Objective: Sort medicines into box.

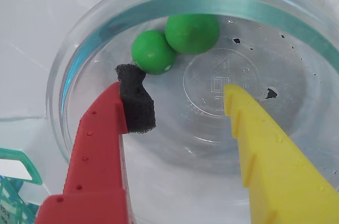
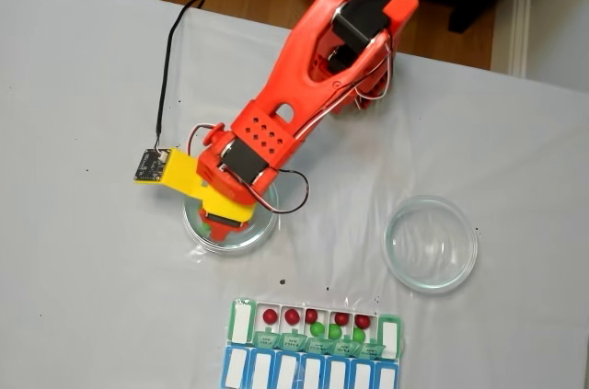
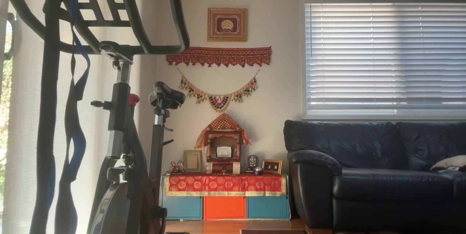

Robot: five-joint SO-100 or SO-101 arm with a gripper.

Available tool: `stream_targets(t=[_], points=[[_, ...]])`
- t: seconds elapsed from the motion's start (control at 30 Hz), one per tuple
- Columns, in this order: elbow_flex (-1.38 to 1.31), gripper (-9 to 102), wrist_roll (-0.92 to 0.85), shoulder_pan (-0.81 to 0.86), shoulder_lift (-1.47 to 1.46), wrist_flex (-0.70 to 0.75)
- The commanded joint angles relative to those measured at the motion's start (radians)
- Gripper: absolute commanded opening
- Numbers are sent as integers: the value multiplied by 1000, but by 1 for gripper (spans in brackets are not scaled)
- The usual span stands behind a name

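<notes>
White table [image 2: 83,297]: two dishes [image 2: 431,244], pill organiser [image 2: 313,343].

In the fixed view the orange arm [image 2: 304,85] reached from its base at the upper right down toward the lower left, folded at the elbow, with the wrist pitched steeply downward and a yellow part at its end. In the wrist view the gripper [image 1: 180,89] pointed down with its jaws spread wide apart, nothing held between them. The red finger [image 1: 98,144] stood on the left, tipped with a black foam pad [image 1: 136,102], and the yellow finger [image 1: 270,155] on the right.
</notes>
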Motion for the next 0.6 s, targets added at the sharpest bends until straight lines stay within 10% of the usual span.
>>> stream_targets(t=[0.0, 0.57], points=[[-60, 26, -31, -15, 95, -15], [77, 24, -55, -6, 250, -155]])
